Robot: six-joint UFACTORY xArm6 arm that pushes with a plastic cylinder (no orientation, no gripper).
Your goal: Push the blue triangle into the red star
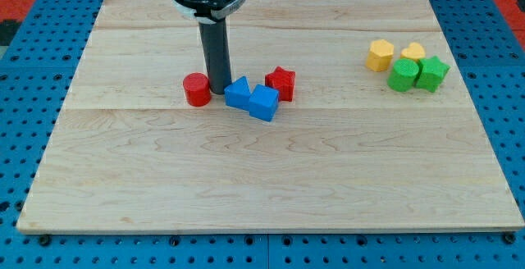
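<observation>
The blue triangle (pixel 237 93) lies near the board's middle, a little left of centre. A blue cube (pixel 264 102) touches its right side. The red star (pixel 280 83) sits just right of them, touching the blue cube's upper right. My tip (pixel 218 90) stands on the board between a red cylinder (pixel 197 89) on its left and the blue triangle on its right, close against the triangle's left edge.
At the view's upper right sits a cluster: a yellow hexagon-like block (pixel 380 55), a yellow block (pixel 413 52), and two green blocks (pixel 403 75) (pixel 431 73). The wooden board (pixel 262 179) lies on a blue perforated table.
</observation>
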